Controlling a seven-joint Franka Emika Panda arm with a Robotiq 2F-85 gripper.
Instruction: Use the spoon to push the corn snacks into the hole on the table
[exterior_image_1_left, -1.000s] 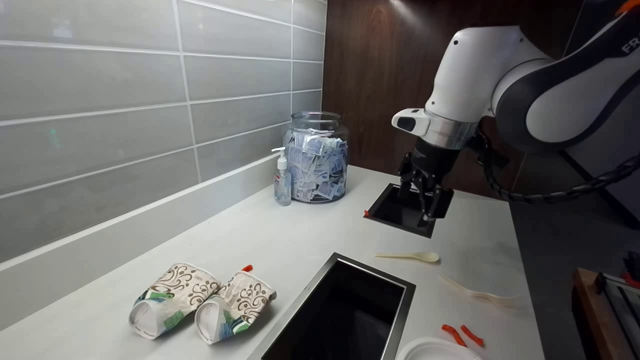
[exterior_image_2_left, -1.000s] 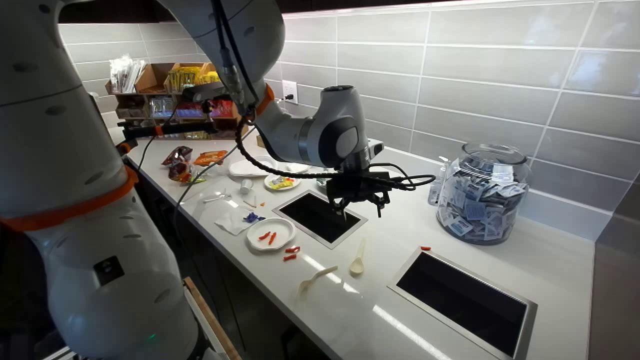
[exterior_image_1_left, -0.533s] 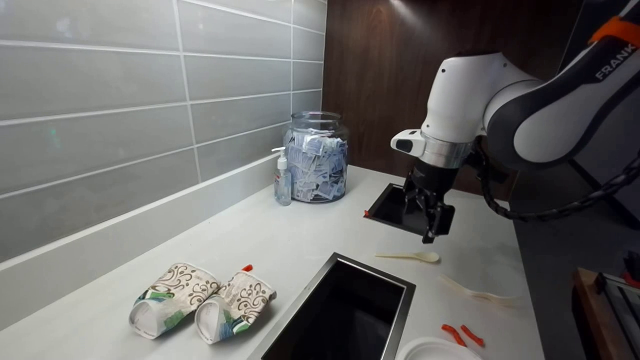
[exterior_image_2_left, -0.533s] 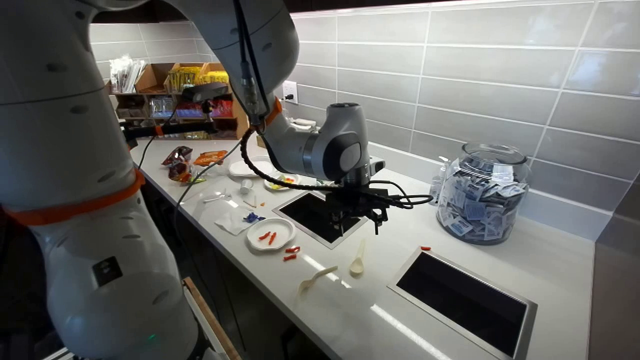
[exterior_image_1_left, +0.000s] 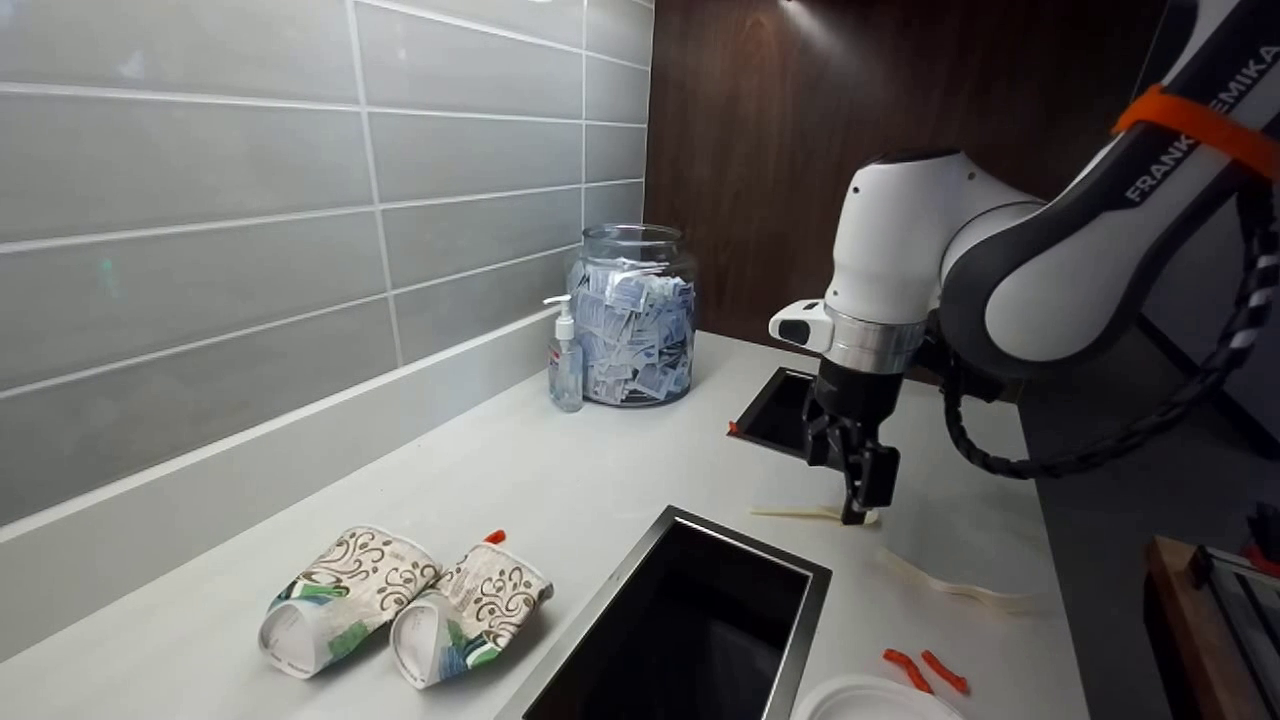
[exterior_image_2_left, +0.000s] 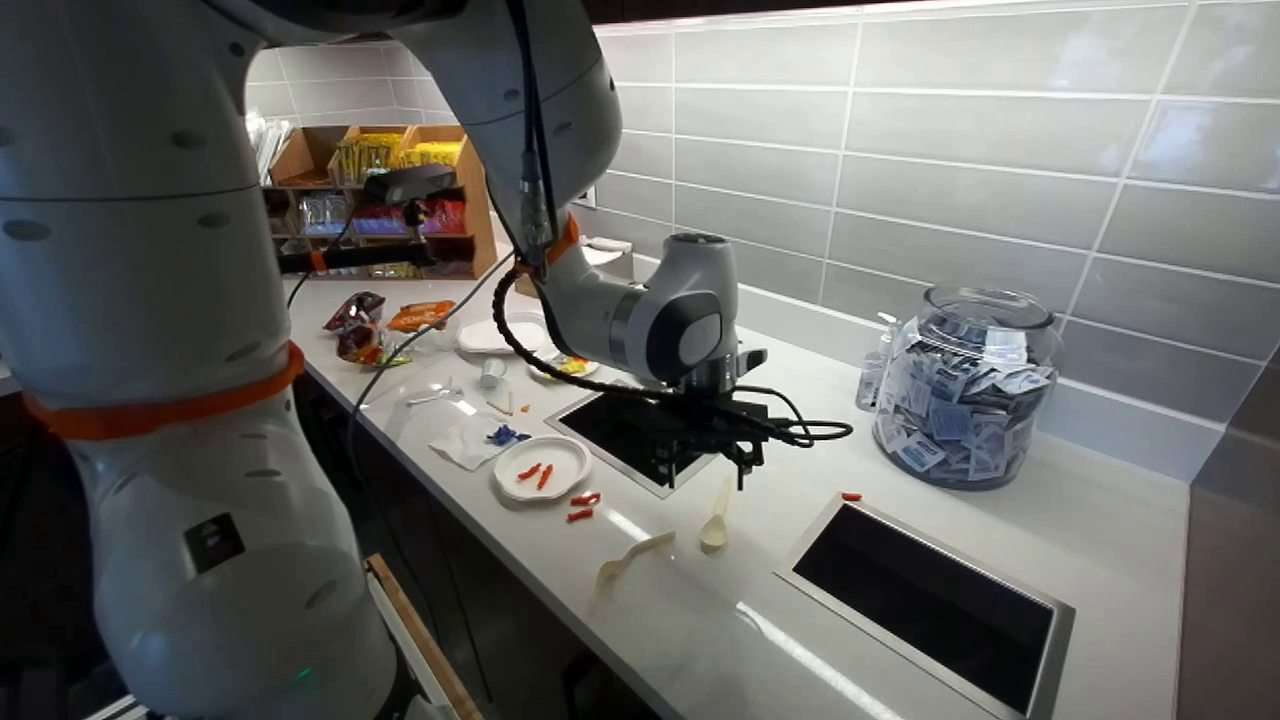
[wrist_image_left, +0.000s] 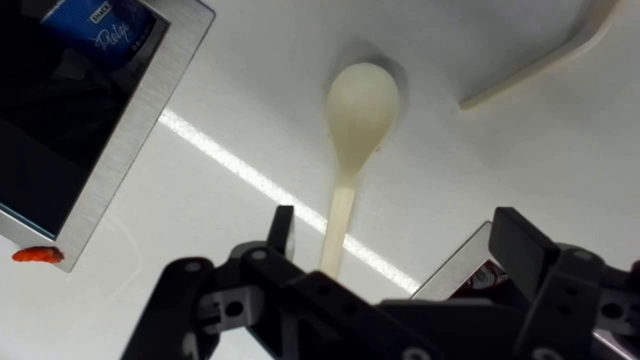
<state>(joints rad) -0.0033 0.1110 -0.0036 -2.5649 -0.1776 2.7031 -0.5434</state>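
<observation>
In the wrist view, a red corn snack (wrist_image_left: 38, 254) sits on a hole's edge (wrist_image_left: 119, 150) left of the gripper (wrist_image_left: 395, 227), and the spoon (wrist_image_left: 361, 110) lies on the tabletop (wrist_image_left: 240, 65), handle reaching under the gripper, whose fingers (wrist_image_left: 282, 227) stand wide apart

- White arm (exterior_image_1_left: 890, 235) with rounded shells and black sections at the joints
- White lettering (exterior_image_1_left: 1160, 172), "FRANK" and "EMIKA", split by an orange band (exterior_image_1_left: 1195, 128)
- Black gripper (wrist_image_left: 395, 225) of angular links, with round metallic screws (wrist_image_left: 258, 255)
- Silver ring (exterior_image_1_left: 872, 343) above it
- Thick, ribbed black cable (exterior_image_1_left: 1062, 467)
- Green light (exterior_image_2_left: 303, 674) and dark square patch (exterior_image_2_left: 214, 541) low on the body
</observation>
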